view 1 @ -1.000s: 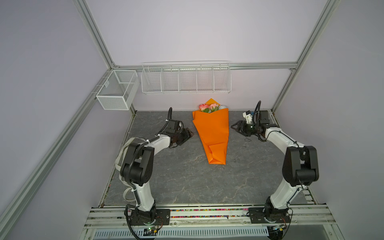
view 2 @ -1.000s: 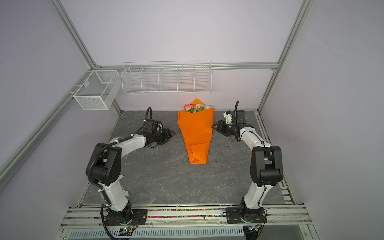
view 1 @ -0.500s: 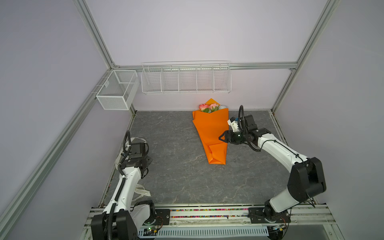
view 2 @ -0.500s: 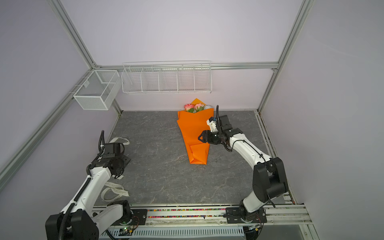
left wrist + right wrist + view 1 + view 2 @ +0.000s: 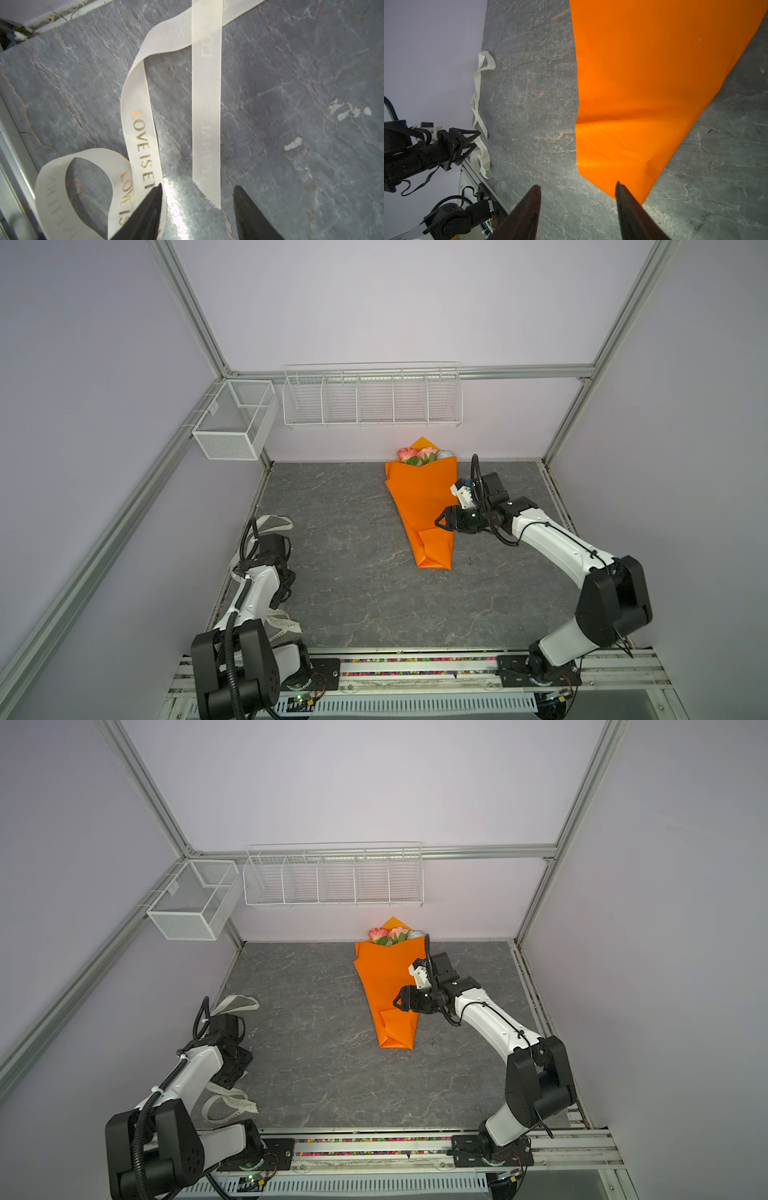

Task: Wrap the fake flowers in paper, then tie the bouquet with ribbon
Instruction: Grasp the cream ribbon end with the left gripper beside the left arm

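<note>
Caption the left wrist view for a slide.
Left gripper, jaws apart, over a looped cream ribbon with gold lettering, lying loose on the grey table.

My left claw [image 5: 197, 187] and right claw [image 5: 577, 185] have tapered black fingers [image 5: 145, 214]; white arm shells [image 5: 552, 541], black joints [image 5: 611, 605], ribbed black cables [image 5: 475, 472] at the wrists.

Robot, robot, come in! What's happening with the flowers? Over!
Left tool open, low over loose ribbon. Right tool open by narrow end of bouquet. Bouquet untied, flat on table. Nothing in the way.
</note>
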{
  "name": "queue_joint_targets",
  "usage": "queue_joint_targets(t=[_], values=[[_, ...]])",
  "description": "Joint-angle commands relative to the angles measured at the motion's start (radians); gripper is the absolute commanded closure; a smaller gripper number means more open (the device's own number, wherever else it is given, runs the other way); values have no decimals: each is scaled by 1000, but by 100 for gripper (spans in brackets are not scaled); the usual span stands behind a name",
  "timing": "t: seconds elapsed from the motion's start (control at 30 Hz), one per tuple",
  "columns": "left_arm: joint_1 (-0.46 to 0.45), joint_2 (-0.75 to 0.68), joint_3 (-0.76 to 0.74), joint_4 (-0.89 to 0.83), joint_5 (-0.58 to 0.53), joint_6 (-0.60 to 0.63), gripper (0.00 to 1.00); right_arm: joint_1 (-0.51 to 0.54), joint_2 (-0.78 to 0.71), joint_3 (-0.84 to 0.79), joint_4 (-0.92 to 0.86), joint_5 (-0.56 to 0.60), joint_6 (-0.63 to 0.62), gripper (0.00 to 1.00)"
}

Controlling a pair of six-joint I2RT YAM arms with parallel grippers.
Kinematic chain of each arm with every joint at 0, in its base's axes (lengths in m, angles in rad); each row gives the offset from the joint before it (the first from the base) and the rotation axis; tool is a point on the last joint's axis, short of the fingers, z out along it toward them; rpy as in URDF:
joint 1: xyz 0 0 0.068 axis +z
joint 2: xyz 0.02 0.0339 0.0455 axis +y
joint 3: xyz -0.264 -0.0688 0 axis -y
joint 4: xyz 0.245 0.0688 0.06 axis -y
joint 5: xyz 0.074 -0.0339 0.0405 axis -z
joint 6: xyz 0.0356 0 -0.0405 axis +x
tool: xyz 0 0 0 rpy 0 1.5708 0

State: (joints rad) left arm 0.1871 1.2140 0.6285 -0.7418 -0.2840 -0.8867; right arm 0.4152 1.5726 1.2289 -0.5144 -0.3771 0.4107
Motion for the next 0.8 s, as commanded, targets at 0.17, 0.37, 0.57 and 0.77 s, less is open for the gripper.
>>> queue_joint_targets(t=[0.17, 0.37, 0.57, 0.77], values=[[8, 33, -65, 54, 24, -27, 46, 8, -34, 7, -24, 23, -9, 39], [8, 75, -99, 99, 64, -40, 52, 9, -21, 12, -19, 21, -6, 39], [8, 118, -85, 118, 165, -14, 78, 9, -15, 5, -8, 23, -4, 39], [-84, 118, -75, 185, 355, 8, 100, 9, -35, -22, -12, 50, -10, 40]])
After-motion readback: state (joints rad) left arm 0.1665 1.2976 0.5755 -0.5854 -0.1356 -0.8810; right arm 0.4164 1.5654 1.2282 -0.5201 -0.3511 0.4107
